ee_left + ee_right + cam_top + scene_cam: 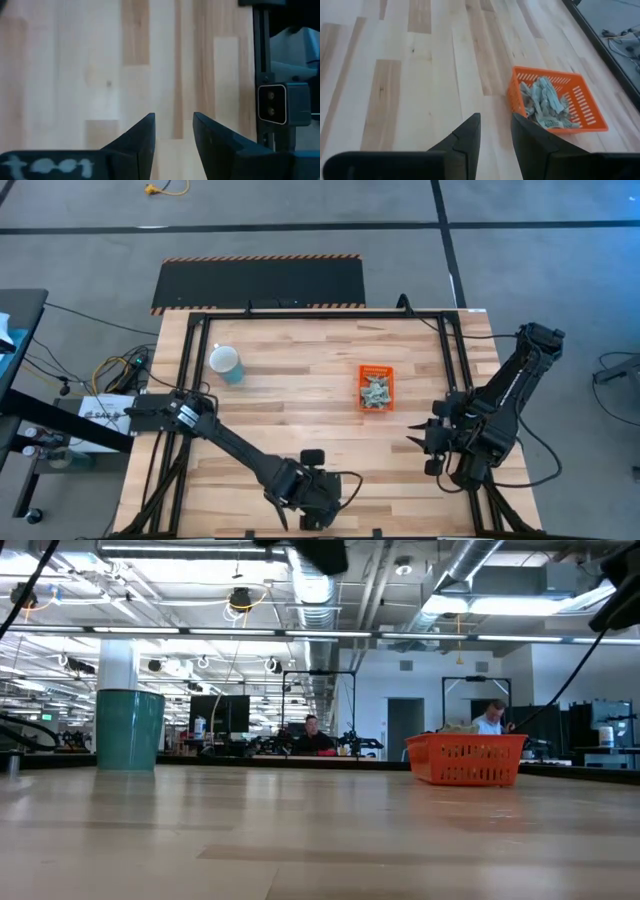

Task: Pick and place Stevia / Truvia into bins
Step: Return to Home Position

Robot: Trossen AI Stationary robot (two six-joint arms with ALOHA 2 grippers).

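Cup (227, 363): well apart from the left gripper (174, 120), toward the far side of the table (300, 410). It plays no part in the job.

Left gripper: hangs over the near edge of the table. Fingers (142, 137) stand a narrow gap apart, released, with only bare wood between them. Judged to be on the move.

Bin (377, 368): sits between the two grippers, nearer the right gripper (496, 120), a little ahead of it and toward the table's middle. Packets (542, 102) lie heaped inside, none touching either gripper. The high view shows no loose packet on the wood, so sorting looks complete.

Right gripper: near the right edge, well above the table and pointing toward the bin. Fingers (470, 132) are slightly parted and hold nothing. Judged at rest, unlike the other arm.

What each view adds:
- High view: the only one giving both arms, cup and bin together, so it settles the layout.
- Right wrist view: the one to look most closely down into the bin and show the heap as separate pale green and white packets.
- Left wrist view: misses the bin entirely, showing only planks and the frame.
- Low view: gives the bin's slotted wall side-on, something pale just topping its rim, and people at desks in the room behind. No gripper reaches table level there.
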